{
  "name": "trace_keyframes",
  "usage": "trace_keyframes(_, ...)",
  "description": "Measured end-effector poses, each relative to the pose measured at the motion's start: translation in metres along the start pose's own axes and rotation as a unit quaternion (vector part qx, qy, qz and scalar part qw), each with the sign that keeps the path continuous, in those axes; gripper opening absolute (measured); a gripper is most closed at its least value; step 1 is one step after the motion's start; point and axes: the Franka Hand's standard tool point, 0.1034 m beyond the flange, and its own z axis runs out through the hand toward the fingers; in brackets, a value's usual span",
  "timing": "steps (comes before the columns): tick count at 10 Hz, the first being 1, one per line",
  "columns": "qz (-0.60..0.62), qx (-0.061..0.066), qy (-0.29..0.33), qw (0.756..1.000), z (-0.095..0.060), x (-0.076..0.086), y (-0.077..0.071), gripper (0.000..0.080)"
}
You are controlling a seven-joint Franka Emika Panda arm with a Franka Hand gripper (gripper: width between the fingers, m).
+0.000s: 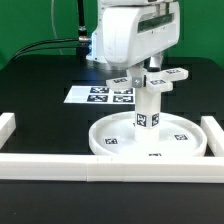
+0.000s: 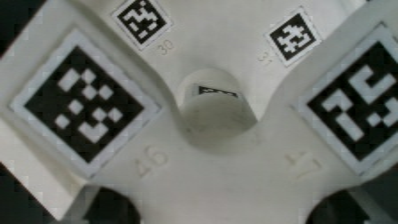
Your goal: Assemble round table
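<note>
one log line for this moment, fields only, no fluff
stage: base onto leg | round disc: lying flat | leg: upright at disc centre | cross-shaped base: at leg top, under gripper | jaws: state unclear

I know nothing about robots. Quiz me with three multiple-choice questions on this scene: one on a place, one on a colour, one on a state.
1. Where is the leg? A on the marker board; B on the round disc; C on a border rail.
2. The tabletop is: A red; B white; C black.
3. The leg is: A upright; B lying flat; C broken.
Answers: B, it stands inside the disc; C, the bare surface is black; A, it stands vertical beneath the cross-shaped base.
</note>
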Motion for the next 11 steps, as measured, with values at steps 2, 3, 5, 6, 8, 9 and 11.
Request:
trace_keyframes(2,0.011,0.0,0.0,1.0,0.0,-0.0002,0.0001,0.0444)
trace_keyframes(3,0.025,0.0,0.0,1.0,0.0,-0.0002,0.0001,0.0444)
trace_keyframes(5,0.06,0.0,0.0,0.998,0.0001,-0.0002,0.0001,0.0445)
trace_keyframes(6,0.107,0.0,0.0,0.994,0.0002,-0.0003,0.0,0.0445)
trace_keyframes(8,0.238,-0.004,0.005,0.971,0.0006,-0.002,-0.0007,0.0445)
trace_keyframes(9,0.3,-0.011,0.013,0.954,0.0007,-0.0012,-0.0017,0.0445)
trace_keyframes(11,0.432,-0.018,0.026,0.901,0.0009,0.0,-0.0037,0.0446)
